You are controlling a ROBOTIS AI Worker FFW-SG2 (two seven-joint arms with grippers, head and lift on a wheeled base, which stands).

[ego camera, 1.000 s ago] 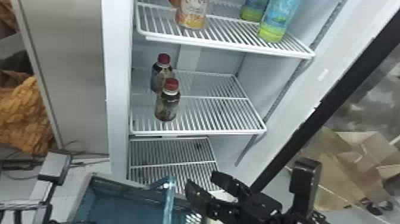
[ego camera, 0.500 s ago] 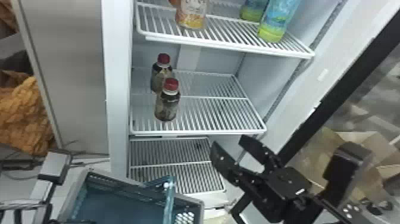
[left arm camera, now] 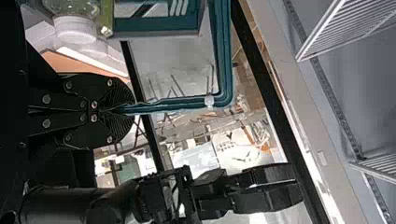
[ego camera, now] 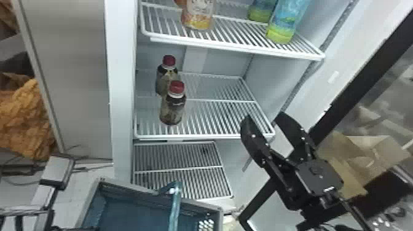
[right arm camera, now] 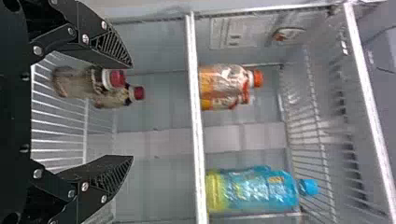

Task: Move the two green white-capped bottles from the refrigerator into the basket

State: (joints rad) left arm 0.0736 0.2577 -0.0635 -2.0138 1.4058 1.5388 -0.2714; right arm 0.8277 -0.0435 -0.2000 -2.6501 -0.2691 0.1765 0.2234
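In the head view my right gripper (ego camera: 265,117) stands open before the middle shelf's front right corner, nothing between its fingers. In the right wrist view, that gripper (right arm camera: 131,112) faces the refrigerator shelves. At the bottom of the head view is the blue-green basket (ego camera: 138,187) with its handle (ego camera: 174,209) up. My left gripper (left arm camera: 123,110) is shut on the handle (left arm camera: 177,103) in the left wrist view. A greenish bottle (left arm camera: 74,9) with a white cap (left arm camera: 74,29) lies near that view's upper left; whether it is inside the basket I cannot tell.
Two dark red-capped bottles, the nearer one (ego camera: 173,107) in front, stand on the middle shelf (ego camera: 215,135). Above are an orange-labelled bottle (ego camera: 198,15) and blue-green bottles, one (ego camera: 284,24) blue-capped (right arm camera: 308,186). The dark door edge (ego camera: 362,80) runs along the right.
My right gripper has moved up and to the right, away from the basket, and remains open. The basket has shifted slightly, while the red-capped bottles have stayed put.
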